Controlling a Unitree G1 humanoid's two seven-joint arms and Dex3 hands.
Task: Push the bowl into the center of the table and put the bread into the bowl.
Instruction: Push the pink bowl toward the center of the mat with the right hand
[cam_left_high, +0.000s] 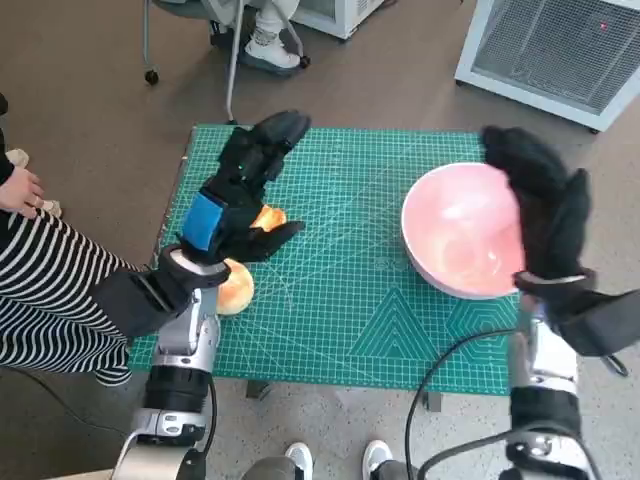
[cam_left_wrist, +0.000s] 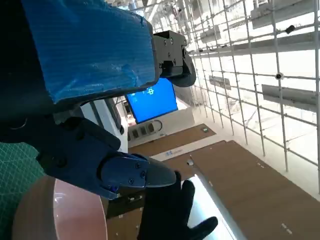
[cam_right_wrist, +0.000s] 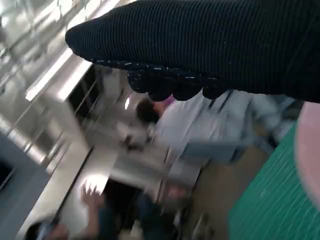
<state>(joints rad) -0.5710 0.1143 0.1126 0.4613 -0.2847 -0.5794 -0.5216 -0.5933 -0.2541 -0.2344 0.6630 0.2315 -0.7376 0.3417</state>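
Head view first: we see the pink bowl at the worktop's right side, not yet centred, the right robot hand raised above its right rim, holding nothing. The bread lies near-left under the open, empty left robot hand. Left wrist view shows spread fingers. Right wrist view adds little. We judge both steps remain.

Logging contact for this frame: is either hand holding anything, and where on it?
Nothing is gripped. The right hand is in the air above the right side of the pink bowl. The left hand hovers open above the bread.
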